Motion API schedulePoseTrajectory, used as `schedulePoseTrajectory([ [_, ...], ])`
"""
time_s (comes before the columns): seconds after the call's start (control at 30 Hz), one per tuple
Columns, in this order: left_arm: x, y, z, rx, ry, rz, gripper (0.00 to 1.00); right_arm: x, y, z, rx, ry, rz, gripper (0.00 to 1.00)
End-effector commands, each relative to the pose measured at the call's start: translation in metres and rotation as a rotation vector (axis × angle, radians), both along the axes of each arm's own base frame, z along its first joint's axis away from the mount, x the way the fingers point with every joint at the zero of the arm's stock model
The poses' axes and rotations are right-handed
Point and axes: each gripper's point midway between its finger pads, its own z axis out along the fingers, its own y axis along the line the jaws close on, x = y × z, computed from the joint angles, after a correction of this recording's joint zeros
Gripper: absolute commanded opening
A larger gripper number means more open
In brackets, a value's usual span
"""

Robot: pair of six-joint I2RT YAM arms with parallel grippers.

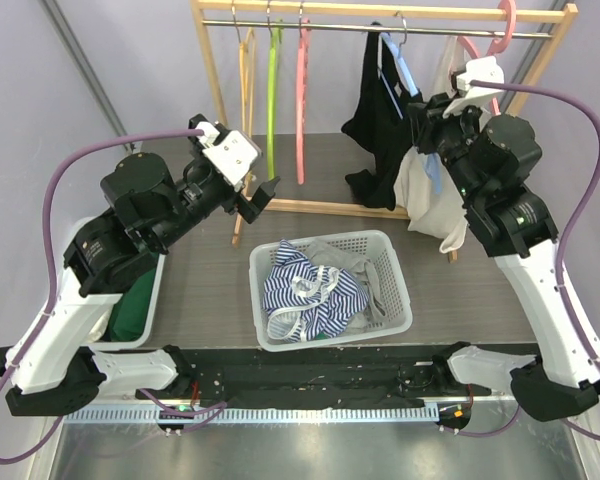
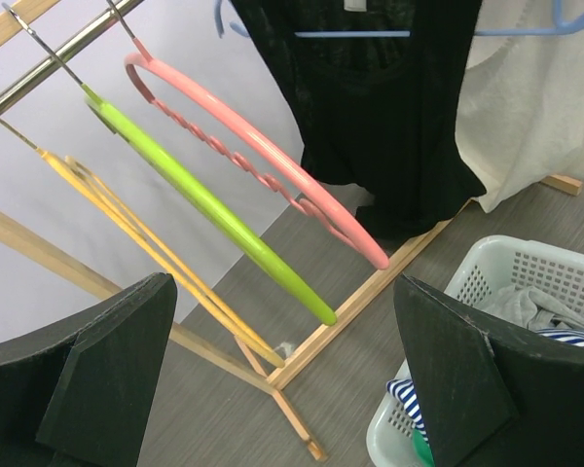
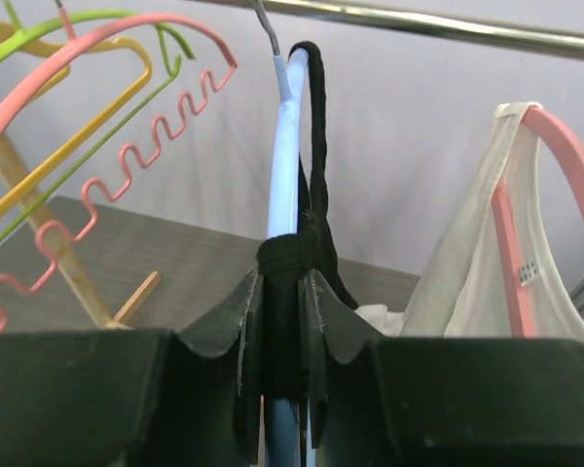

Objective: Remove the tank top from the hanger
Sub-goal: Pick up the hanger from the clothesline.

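Right pincer [image 3: 283, 297] around tank top strap [image 3: 317, 126]

Between the right fingers [image 3: 236, 341] sit the tank top [image 3: 290, 287] strap and its hanger [image 3: 284, 146]. To their left hang bare hangers [image 3: 10, 44], and to their right a garment [image 3: 467, 263]. Ahead of the left fingers [image 2: 117, 370], rightward, the basket [image 2: 526, 268] stands on the worktop [image 2: 389, 331].
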Motion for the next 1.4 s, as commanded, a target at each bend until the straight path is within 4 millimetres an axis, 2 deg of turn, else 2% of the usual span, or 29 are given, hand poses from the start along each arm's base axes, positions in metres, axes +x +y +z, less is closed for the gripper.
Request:
schedulePoseTrajectory([
  [0.0, -0.003, 0.002, 0.017, -0.045, -0.041, -0.011, 0.99, -0.051, -0.003, 0.029, 0.049, -0.055, 0.103, 0.01],
  [0.07, -0.003, 0.002, 0.018, -0.046, -0.044, -0.011, 0.99, -0.068, 0.001, 0.028, 0.034, -0.039, 0.163, 0.01],
  [0.1, -0.003, 0.001, 0.018, -0.046, -0.044, -0.013, 0.99, -0.081, -0.001, 0.037, 0.041, -0.062, 0.182, 0.01],
  [0.17, -0.003, 0.000, 0.019, -0.048, -0.044, -0.018, 0.99, -0.102, 0.007, 0.043, 0.028, -0.076, 0.274, 0.01],
  [0.2, -0.004, 0.001, 0.021, -0.051, -0.045, -0.019, 0.99, -0.119, 0.004, 0.056, 0.035, -0.117, 0.301, 0.01],
  [0.27, -0.003, -0.001, 0.021, -0.054, -0.043, -0.022, 0.99, -0.138, 0.004, 0.066, 0.031, -0.158, 0.349, 0.01],
  [0.3, -0.003, -0.001, 0.022, -0.057, -0.044, -0.022, 0.99, -0.158, 0.004, 0.079, 0.034, -0.207, 0.392, 0.01],
  [0.37, -0.004, 0.000, 0.023, -0.058, -0.045, -0.022, 0.99, -0.173, 0.001, 0.092, 0.043, -0.251, 0.413, 0.01],
  [0.4, -0.004, -0.001, 0.024, -0.061, -0.045, -0.024, 0.99, -0.187, -0.003, 0.105, 0.051, -0.294, 0.425, 0.01],
  [0.57, -0.006, 0.001, 0.025, -0.068, -0.046, -0.026, 0.99, -0.229, -0.013, 0.145, 0.087, -0.437, 0.474, 0.01],
  [0.77, -0.007, 0.003, 0.026, -0.069, -0.049, -0.027, 0.99, -0.266, -0.022, 0.175, 0.132, -0.559, 0.517, 0.01],
  [0.87, -0.009, 0.004, 0.028, -0.073, -0.051, -0.027, 0.99, -0.273, -0.025, 0.179, 0.135, -0.574, 0.521, 0.01],
  [1.07, -0.009, 0.003, 0.027, -0.071, -0.050, -0.030, 0.98, -0.271, -0.024, 0.175, 0.127, -0.553, 0.520, 0.01],
  [1.2, -0.009, 0.003, 0.027, -0.068, -0.053, -0.033, 0.99, -0.279, -0.025, 0.178, 0.119, -0.566, 0.536, 0.01],
  [1.23, -0.009, 0.003, 0.025, -0.061, -0.053, -0.034, 0.98, -0.273, -0.020, 0.173, 0.109, -0.528, 0.545, 0.01],
  [1.3, -0.009, 0.003, 0.024, -0.056, -0.053, -0.036, 0.98, -0.276, -0.017, 0.171, 0.094, -0.511, 0.569, 0.01],
  [1.37, -0.011, 0.003, 0.023, -0.052, -0.054, -0.042, 0.99, -0.266, -0.008, 0.153, 0.065, -0.434, 0.596, 0.01],
])
